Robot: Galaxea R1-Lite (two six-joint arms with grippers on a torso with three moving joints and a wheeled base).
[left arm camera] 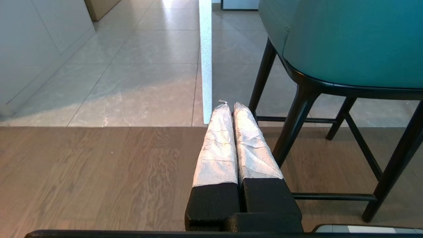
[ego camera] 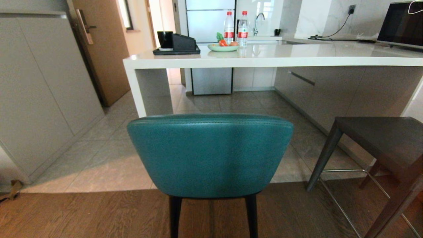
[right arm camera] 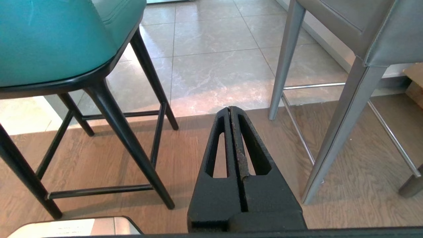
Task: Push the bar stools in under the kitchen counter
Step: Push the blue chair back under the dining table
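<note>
Bar stools both stand out from the kitchen counter, so your job looks barely begun. Teal stool sits dead centre in front of you, back toward the robot, rear legs on the wood floor, front legs by the tile edge; its seat isn't under the surface yet. Grey stool waits to your right, also short of the slab, angled a bit, w/ its near legs on the wood. Left claw hangs low beside the teal stool's legs, padded fingers pressed together, gripping nothing. Right claw hangs low btwn the two stools, fingers likewise together & empty. Neither touches a stool. On the surface: bottles, a fruit plate, a black tray. Left to do, as you'd judge it: both stools, teal likely first.
</note>
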